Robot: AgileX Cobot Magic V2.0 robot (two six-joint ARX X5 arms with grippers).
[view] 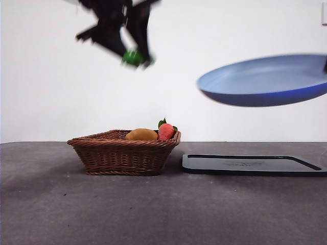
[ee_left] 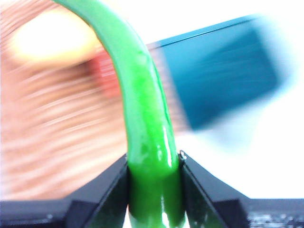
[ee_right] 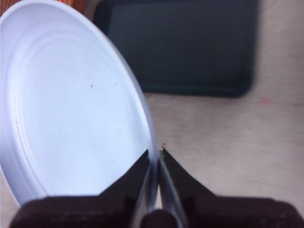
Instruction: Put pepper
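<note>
**Pepper up in the air, plate waiting**

From the front, the left gripper (view: 135, 57) hangs high above the basket (view: 124, 152). It is dark and blurry. A bit of the green pepper (view: 134, 57) peeks out between its jaws. In the basket sit an orange-yellow fruit (view: 141, 135) and a small red thing with green leaves (view: 165, 130). To the right, a blue plate (view: 265, 80) floats tilted in the air, well apart from the pepper. Below the plate a dark flat tray (view: 253, 164) lies on the table (view: 163, 209), just beside the basket.

In the left wrist view, the left gripper (ee_left: 156, 164) squeezes the pepper (ee_left: 142, 104) tight between its two jaws. It holds the pepper near one end. The rest curves away, long and shiny. Everything behind is blurry.

In the right wrist view, the right gripper (ee_right: 156, 154) pinches the rim of the plate (ee_right: 71, 104) between its jaws. The tray (ee_right: 180, 47) lies below on the table.

The pepper looks smooth and glossy, so I think it could slip. It looks light and firm, and it keeps its curve without drooping. Holding it near the end lets it swing, so a grip closer to the middle might be steadier. I think the pepper is meant to go onto the plate.
</note>
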